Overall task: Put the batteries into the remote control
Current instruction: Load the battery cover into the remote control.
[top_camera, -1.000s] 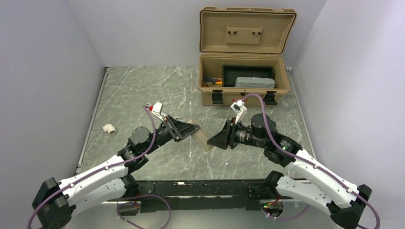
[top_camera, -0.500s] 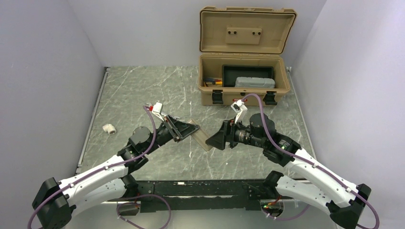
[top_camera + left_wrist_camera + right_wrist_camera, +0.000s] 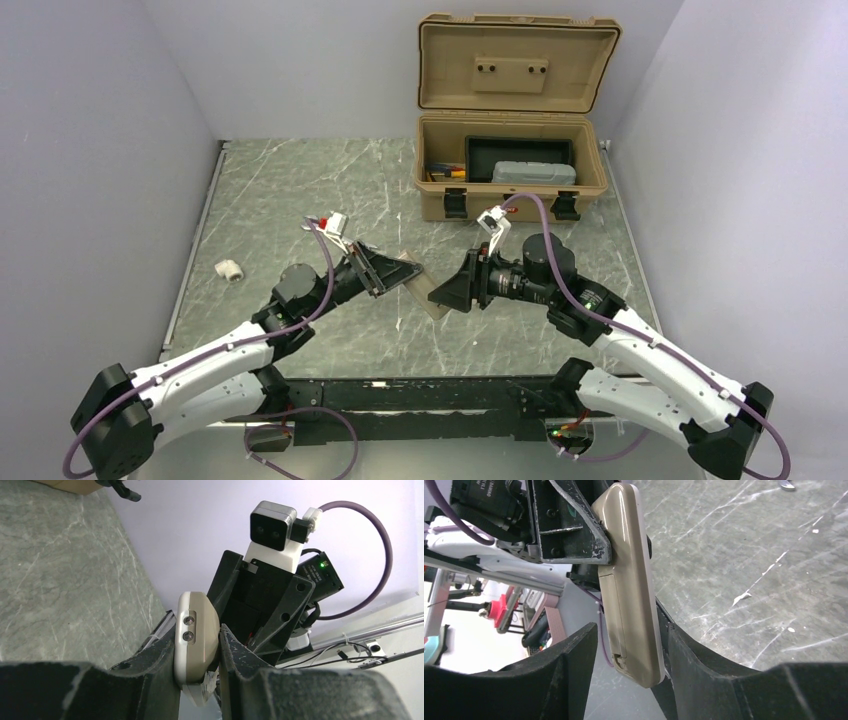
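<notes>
At mid-frame above the tabletop (image 3: 300,190), the left tool (image 3: 392,270) clamps one end of the remote control (image 3: 430,298); the right tool (image 3: 629,632) straddles its free end, jaws apart. Light, stiff, glossy plastic probably slips: grip the long edges.

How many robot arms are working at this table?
2. The white-and-black left arm reaches in from the near left, jaws clamped on the slim tan remote control; the right arm comes from the near right, jaws open around the remote's other end.
</notes>
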Robot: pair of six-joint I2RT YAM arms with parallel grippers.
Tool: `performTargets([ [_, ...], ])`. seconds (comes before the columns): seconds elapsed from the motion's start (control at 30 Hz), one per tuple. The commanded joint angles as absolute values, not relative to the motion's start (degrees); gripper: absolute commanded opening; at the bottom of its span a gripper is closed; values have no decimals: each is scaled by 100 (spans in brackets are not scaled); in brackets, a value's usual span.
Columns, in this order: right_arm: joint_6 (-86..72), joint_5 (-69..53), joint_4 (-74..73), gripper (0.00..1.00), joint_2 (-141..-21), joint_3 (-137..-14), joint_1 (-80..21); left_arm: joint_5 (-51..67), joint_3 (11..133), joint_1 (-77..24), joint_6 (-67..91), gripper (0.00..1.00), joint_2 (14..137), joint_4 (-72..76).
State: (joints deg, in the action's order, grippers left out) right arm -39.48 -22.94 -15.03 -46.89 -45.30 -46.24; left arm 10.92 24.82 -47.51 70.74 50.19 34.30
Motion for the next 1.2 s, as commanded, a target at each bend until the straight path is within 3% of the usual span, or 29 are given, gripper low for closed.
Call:
performTargets([
  [0.0, -4160, -2665, -883, 55, -4660, -4440, -4558, 1343, 2777, -4755, 6975, 0, 5050, 4335],
  [0.2, -4296, -2968, -691, 53, -4690, -4364, -4487, 1534, 2739, -4750, 7009, 0, 5166, 4974],
  [0.53, -4483, -3253, -422, 38, -4641, -4196, -4388, 1401, 2651, -4754, 6897, 0, 5143, 5137],
  [0.67, -4517, -3361, -334, 23, -4668, -4200, -4351, 1372, 2685, -4749, 6839, 0, 5161, 5146],
  [0.8, -4496, -3357, -361, 5, -4676, -4265, -4311, 1315, 2686, -4746, 6816, 24, 5169, 5131],
  [0.83, -4465, -3351, -409, 0, -4686, -4296, -4309, 1304, 2677, -4746, 6812, 34, 5172, 5135],
  [1.0, -4313, -3120, -674, 0, -4592, -4448, -4283, 1203, 2690, -4725, 6770, 93, 5081, 4824],
  [1.03, -4289, -3027, -735, 0, -4541, -4467, -4271, 1181, 2708, -4719, 6735, 98, 5049, 4677],
  [1.17, -4193, -2565, -1022, 0, -4344, -4528, -4230, 829, 2975, -4693, 6298, 100, 4768, 3189],
])
